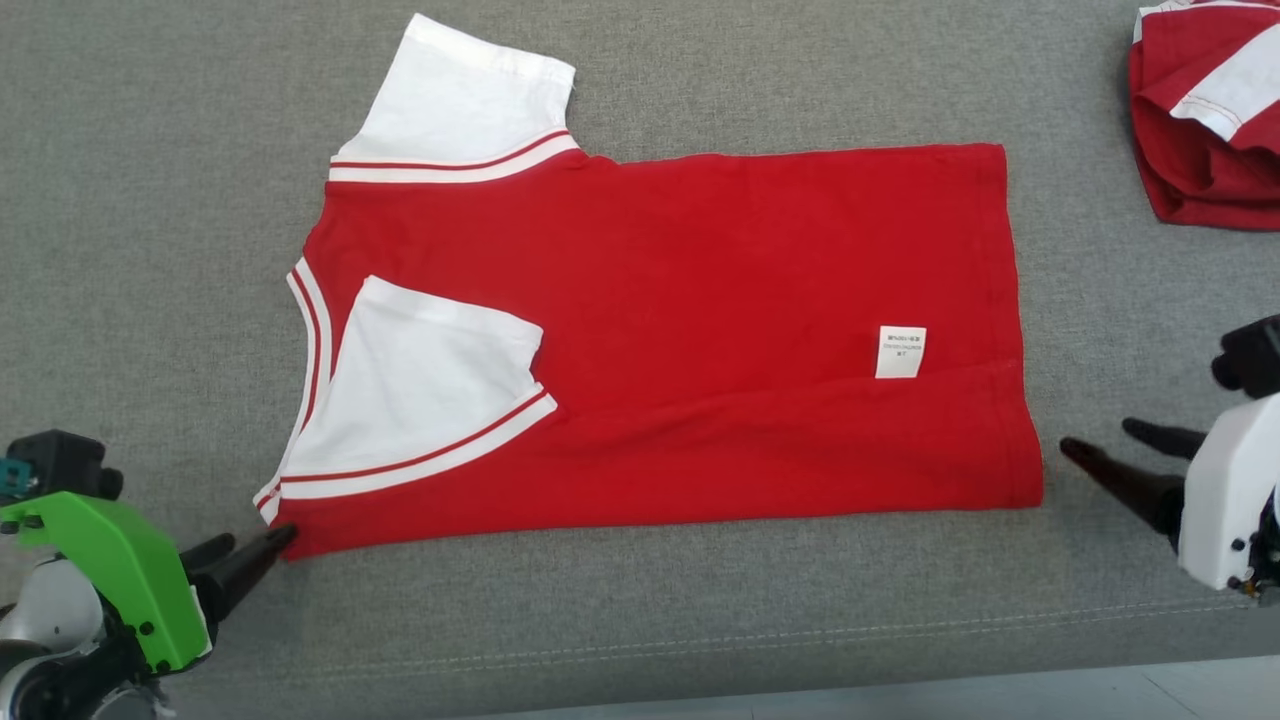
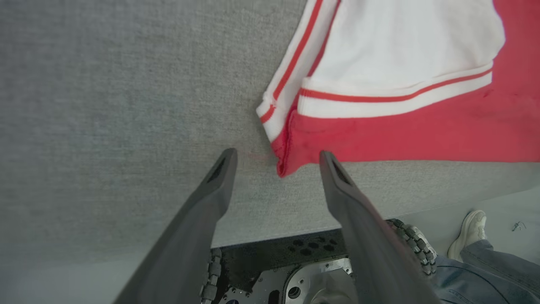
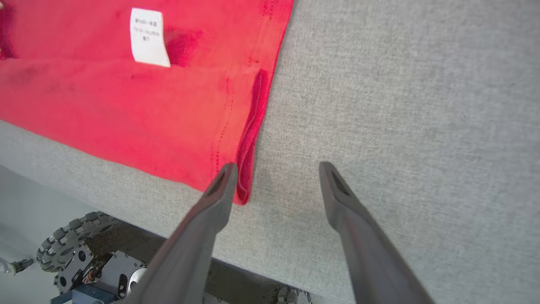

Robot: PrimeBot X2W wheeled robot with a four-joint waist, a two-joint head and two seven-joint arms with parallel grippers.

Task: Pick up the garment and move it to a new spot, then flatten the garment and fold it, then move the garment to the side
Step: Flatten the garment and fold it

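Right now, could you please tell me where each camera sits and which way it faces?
Head view: on the head, looking down at the red garment on the grey surface; left fingers lower left, right fingers lower right.
Left wrist view: on that wrist, along its open fingers, at the collar corner.
Right wrist view: likewise, at the hem corner.
Shared, head and right wrist: the white label.

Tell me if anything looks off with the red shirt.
The red shirt lies mostly flat, but unevenly: the near white sleeve is folded onto the body while the far sleeve sticks out. A white care label shows near the hem, suggesting it may be inside out.
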